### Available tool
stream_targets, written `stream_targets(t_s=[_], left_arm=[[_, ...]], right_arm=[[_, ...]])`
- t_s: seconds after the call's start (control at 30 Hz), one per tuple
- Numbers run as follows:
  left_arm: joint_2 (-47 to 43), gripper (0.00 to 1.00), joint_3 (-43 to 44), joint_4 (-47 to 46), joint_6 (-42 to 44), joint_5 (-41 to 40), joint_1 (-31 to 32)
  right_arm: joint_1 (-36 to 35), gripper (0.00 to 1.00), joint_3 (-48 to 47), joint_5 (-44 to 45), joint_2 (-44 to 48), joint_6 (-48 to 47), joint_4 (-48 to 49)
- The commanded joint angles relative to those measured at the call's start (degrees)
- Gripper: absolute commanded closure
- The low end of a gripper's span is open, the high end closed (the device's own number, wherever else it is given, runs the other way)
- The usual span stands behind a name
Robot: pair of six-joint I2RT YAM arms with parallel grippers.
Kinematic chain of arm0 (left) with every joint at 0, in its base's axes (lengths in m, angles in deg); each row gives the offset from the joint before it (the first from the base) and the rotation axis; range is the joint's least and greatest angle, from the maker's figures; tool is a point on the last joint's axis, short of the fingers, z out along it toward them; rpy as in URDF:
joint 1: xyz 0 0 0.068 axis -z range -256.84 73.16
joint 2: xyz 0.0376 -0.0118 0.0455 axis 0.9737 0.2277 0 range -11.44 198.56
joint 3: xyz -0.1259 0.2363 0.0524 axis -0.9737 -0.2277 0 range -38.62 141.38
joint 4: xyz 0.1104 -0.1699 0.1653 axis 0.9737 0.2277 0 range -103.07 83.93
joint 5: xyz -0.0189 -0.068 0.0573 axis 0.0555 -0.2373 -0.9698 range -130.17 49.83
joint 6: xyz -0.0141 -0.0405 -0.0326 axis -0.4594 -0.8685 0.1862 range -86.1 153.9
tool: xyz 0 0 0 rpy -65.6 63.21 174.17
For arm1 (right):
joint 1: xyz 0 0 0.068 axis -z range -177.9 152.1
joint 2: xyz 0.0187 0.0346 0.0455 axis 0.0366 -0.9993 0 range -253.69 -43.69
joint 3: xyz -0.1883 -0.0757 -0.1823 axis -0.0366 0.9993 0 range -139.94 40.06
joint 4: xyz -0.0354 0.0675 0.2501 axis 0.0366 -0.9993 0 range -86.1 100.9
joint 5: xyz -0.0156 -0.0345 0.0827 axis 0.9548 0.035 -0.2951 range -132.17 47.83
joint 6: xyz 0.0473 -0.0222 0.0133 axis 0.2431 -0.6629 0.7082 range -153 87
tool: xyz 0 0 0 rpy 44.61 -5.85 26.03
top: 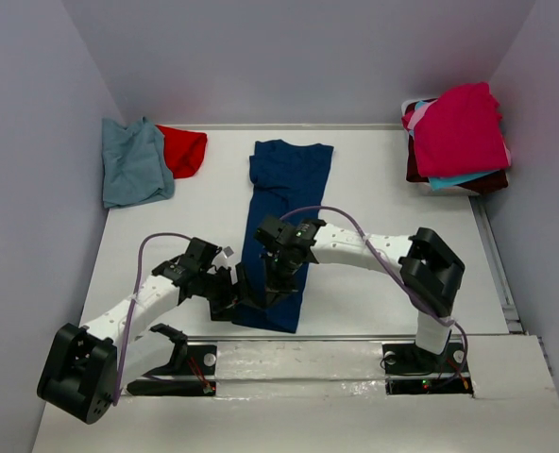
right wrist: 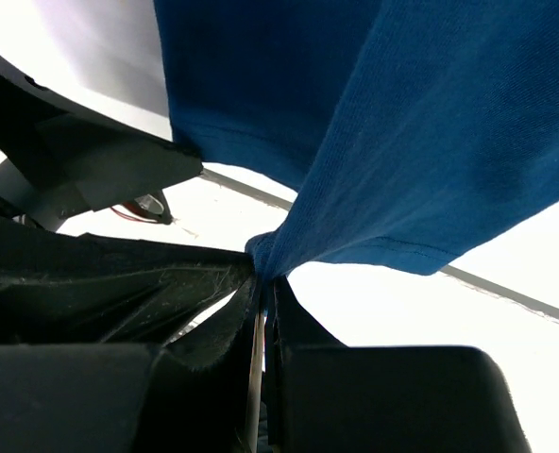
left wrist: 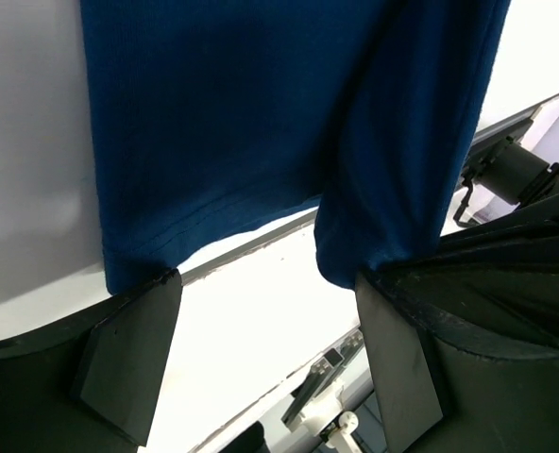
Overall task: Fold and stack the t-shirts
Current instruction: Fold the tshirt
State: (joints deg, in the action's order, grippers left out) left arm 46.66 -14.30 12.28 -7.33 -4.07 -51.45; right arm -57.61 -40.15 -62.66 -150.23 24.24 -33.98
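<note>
The table (top: 374, 189) is white. Down its middle lies the navy t-shirt (top: 284, 203), one solid dark blue wherever it shows. At the far left corner a dusty blue-grey tee (top: 133, 165) sits beside a bright red tee (top: 187, 151). At the far right corner a magenta tee (top: 459, 132) tops a pile, with a thin turquoise tee (top: 447, 180) edge and a maroon tee (top: 492, 181) beneath.

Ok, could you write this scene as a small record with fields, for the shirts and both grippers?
shirt being folded: navy t-shirt, a long strip in the middle of the table
right gripper: shut on the near hem of the navy t-shirt
left gripper: open, at the near hem, beside the right one
far left: blue-grey t-shirt and red t-shirt, loose, touching
far right: pile of shirts, magenta t-shirt on top
</note>
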Motion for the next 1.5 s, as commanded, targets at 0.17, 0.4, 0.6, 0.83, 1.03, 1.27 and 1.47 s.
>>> stream_targets(t_s=[0.17, 0.4, 0.6, 0.83, 1.03, 1.27, 1.47], left_arm=[[0.0, 0.15, 3.1, 1.4, -0.6, -0.3, -0.7], [0.0, 0.15, 3.3, 1.8, -0.5, -0.9, -0.7], [0.3, 0.15, 3.4, 2.0, -0.2, -0.9, -0.7], [0.4, 0.15, 3.0, 1.6, -0.1, -0.6, -0.7], [0.4, 0.15, 2.8, 1.6, 0.0, -0.6, -0.7], [-0.2, 0.15, 2.7, 1.7, 0.1, -0.5, -0.7], [-0.6, 0.15, 2.7, 2.1, 0.1, -0.8, -0.7]], right_arm=[[-0.6, 0.93, 1.4, 1.5, 4.9, 0.9, -1.7], [-0.6, 0.93, 3.0, 2.0, 6.5, 1.7, -1.7], [-0.6, 0.93, 3.7, 2.5, 7.7, 2.0, -2.1], [-0.6, 0.93, 4.4, 3.6, 10.1, 2.8, -3.5], [-0.6, 0.93, 3.0, 5.4, 11.1, 2.8, -6.2], [-0.6, 0.93, 1.5, 5.0, 9.1, 1.7, -7.8], [-0.6, 0.93, 0.3, 6.2, 8.4, 0.9, -10.7]])
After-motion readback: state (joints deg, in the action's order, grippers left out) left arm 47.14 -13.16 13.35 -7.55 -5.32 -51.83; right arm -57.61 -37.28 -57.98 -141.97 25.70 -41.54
